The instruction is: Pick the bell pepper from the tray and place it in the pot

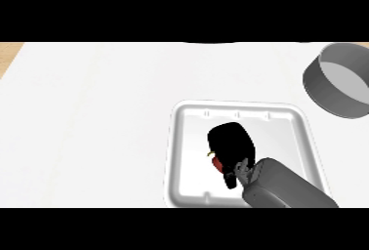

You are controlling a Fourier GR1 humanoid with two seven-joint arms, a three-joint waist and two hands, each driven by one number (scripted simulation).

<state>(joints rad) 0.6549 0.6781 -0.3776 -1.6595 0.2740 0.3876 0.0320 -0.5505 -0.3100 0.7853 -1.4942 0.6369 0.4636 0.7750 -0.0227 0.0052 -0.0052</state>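
Grasp stage: my right hand [232,146] lies inside the tray [189,146], fingers curled down over the red bell pepper [216,163], of which only a sliver shows at the hand's near-left edge. I judge the pepper enclosed but not yet lifted; next I must raise it over the tray's rim and carry it to the grey pot [338,80], well beyond the tray's far-right corner on the desk [86,122].
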